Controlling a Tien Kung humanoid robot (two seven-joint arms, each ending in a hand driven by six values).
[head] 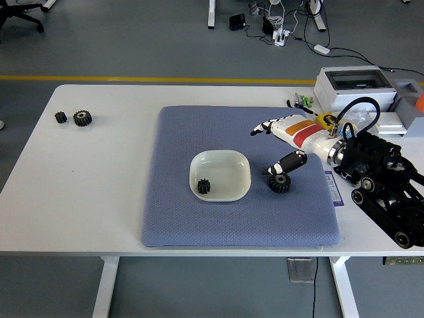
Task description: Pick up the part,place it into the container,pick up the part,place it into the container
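A white bowl (228,165) sits in the middle of the blue mat (192,218). A small black gear (204,187) lies inside it at the lower left. A larger black gear (279,182) lies on the mat just right of the bowl. My right hand (275,142) is open and empty, above and slightly right of that gear, its thumb (289,161) pointing down toward it. The left arm is out of view.
Two more black gears (74,118) lie at the table's far left. A white box (354,88), a yellow tape measure (325,120), bags of parts (354,132) and cables crowd the right back corner.
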